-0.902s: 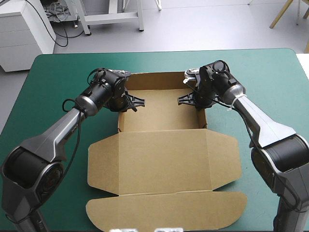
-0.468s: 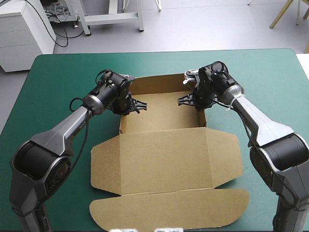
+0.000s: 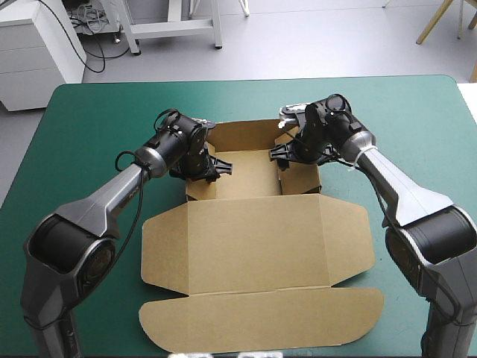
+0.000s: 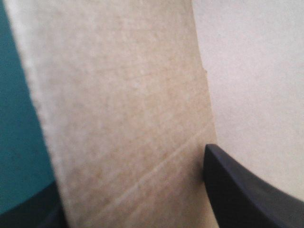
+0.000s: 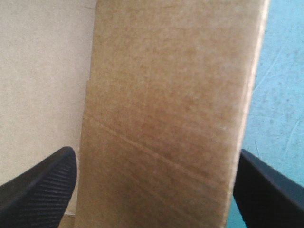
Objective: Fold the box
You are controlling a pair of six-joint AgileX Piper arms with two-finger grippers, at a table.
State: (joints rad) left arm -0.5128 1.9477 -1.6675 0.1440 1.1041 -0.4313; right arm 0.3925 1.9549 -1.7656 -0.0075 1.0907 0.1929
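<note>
High view: left jaws and right jaws stand apart, each astride a raised side wall of the box; judged wall-tucking step, both walls already folded inward, next needing the jaws to let go and withdraw.

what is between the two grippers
In the high view, only the bare brown floor of the box lies between the left gripper and the right gripper; nothing else sits in that stretch.
</note>
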